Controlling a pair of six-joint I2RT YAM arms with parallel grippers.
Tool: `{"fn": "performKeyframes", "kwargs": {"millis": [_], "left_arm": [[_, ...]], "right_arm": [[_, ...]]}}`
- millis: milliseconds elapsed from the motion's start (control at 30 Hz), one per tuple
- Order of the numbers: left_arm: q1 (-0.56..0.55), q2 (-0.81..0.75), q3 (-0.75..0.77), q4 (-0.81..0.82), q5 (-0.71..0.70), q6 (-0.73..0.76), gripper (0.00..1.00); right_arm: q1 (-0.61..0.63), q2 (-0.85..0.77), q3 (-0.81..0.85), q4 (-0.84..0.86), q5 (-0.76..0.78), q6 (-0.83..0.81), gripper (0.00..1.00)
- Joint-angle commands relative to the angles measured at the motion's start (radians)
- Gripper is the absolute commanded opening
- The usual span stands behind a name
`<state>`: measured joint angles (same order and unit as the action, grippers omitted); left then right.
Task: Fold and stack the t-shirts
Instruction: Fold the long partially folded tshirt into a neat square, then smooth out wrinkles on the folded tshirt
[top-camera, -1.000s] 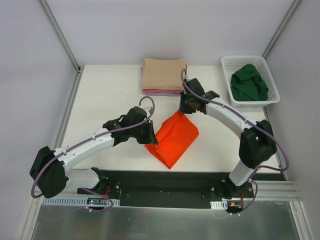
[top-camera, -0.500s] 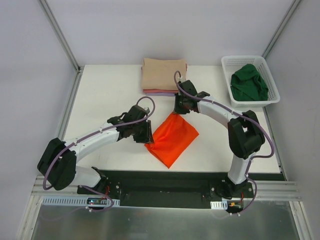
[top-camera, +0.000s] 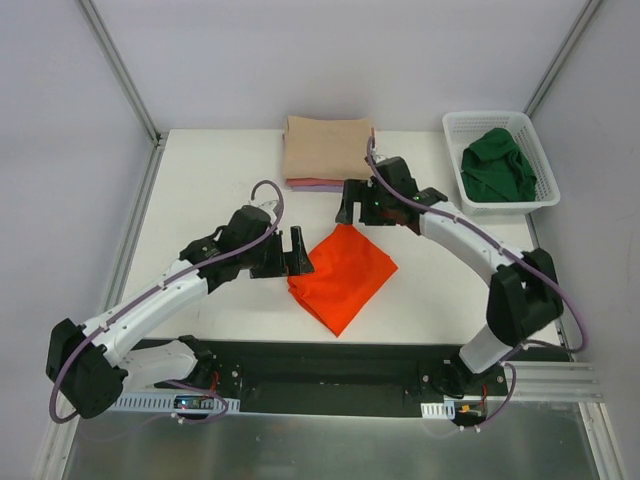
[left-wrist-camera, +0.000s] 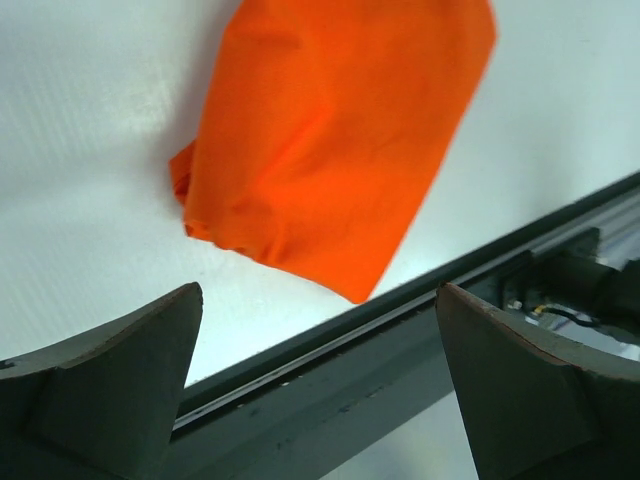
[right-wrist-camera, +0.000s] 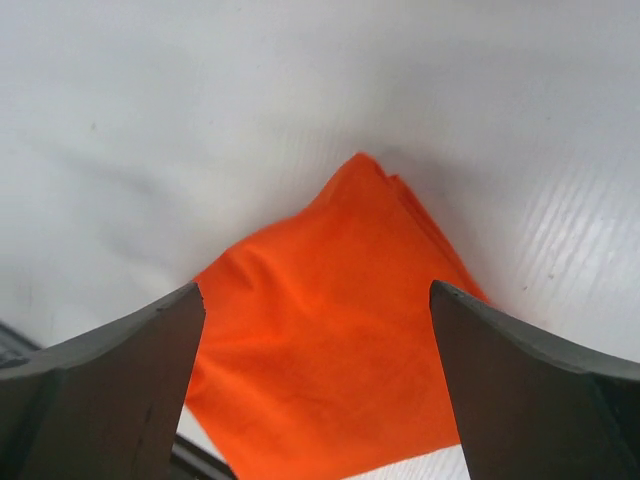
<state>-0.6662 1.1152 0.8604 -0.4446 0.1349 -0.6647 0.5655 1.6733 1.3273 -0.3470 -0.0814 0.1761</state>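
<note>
The folded orange t-shirt was laid flat near the centre of the table. The left gripper was positioned at its 9 o'clock corner and the right gripper at its 12 o'clock corner. In both wrist views the jaws were seen spread wide, apart from the cloth. Only the top view showed the beige t-shirt stack at the table's 12 o'clock and the green t-shirt in the basket at 2 o'clock.

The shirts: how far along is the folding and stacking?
Done: a folded pile, beige shirt on top, sits at the back. In hand: nothing; left tool and right tool stand open beside the folded orange shirt. Left: stacking it, then folding the green shirt bunched in the basket.
</note>
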Motion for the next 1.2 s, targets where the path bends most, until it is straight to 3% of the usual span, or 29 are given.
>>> {"fn": "performKeyframes", "kwargs": {"millis": [0,200,467,667,933,1067,1167], "left_arm": [[-0.016,0.001,0.019,0.101,0.148,-0.035,0.99],[-0.047,0.135,0.026,0.188,0.166,-0.047,0.99],[-0.036,0.314,-0.024,0.199,0.010,-0.048,0.99],[-0.021,0.389,-0.020,0.202,-0.103,-0.050,0.99],[0.026,0.535,0.146,0.211,-0.161,0.066,0.99],[0.030,0.529,0.221,0.231,-0.111,0.154,0.99],[0.030,0.464,0.210,0.233,-0.049,0.166,0.99]], "right_arm": [[-0.038,-0.139,-0.183,0.144,-0.231,0.034,0.96],[-0.065,-0.071,-0.224,0.230,-0.342,0.089,0.96],[-0.114,0.055,-0.260,0.227,-0.275,0.152,0.96],[-0.130,0.049,-0.376,0.243,-0.213,0.198,0.96],[-0.053,-0.157,-0.696,0.416,-0.115,0.396,0.96],[0.097,-0.329,-0.824,0.437,0.018,0.494,0.96],[0.137,-0.464,-0.832,0.367,0.131,0.491,0.96]]}}
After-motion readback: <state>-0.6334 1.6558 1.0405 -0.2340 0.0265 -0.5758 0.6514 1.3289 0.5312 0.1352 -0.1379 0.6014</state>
